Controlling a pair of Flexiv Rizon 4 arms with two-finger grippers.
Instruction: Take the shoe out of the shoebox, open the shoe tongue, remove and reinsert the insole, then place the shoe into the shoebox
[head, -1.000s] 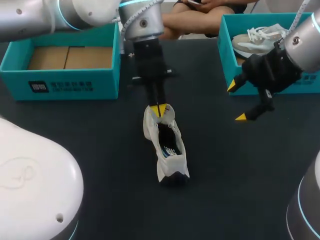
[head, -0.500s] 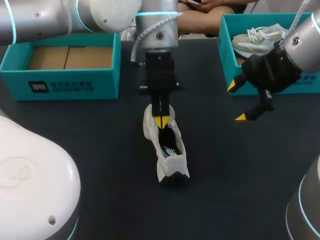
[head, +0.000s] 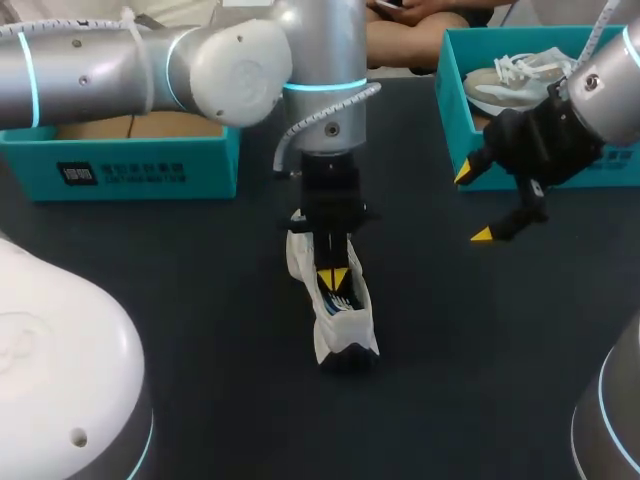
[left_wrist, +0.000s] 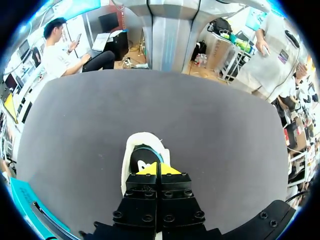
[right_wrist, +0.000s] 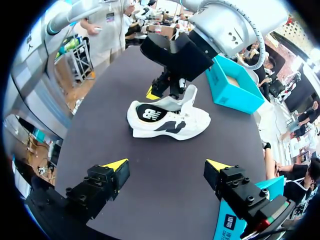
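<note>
A white sneaker (head: 342, 322) with a dark inside stands on the black table, heel toward the front edge. My left gripper (head: 333, 277) is shut, its yellow tips down in the sneaker's opening; nothing shows between them. From the left wrist, the shut left gripper (left_wrist: 159, 170) sits over the dark insole, with the sneaker's white collar (left_wrist: 129, 155) around it. From the right wrist, the sneaker (right_wrist: 167, 119) lies side-on with its tongue raised beside my left gripper (right_wrist: 159, 93). My right gripper (head: 478, 205) hangs open to the right of the sneaker, away from it, as its own view (right_wrist: 167, 167) confirms.
A teal shoebox (head: 130, 160) with a bare cardboard floor stands at the back left. A second teal shoebox (head: 448, 90) at the back right holds another white shoe (head: 515, 78), just behind my right gripper. Dark tabletop lies open in front of the sneaker.
My left gripper has travelled from the sneaker's tongue along the opening toward the heel, staying shut. The sneaker and the right arm have kept still.
</note>
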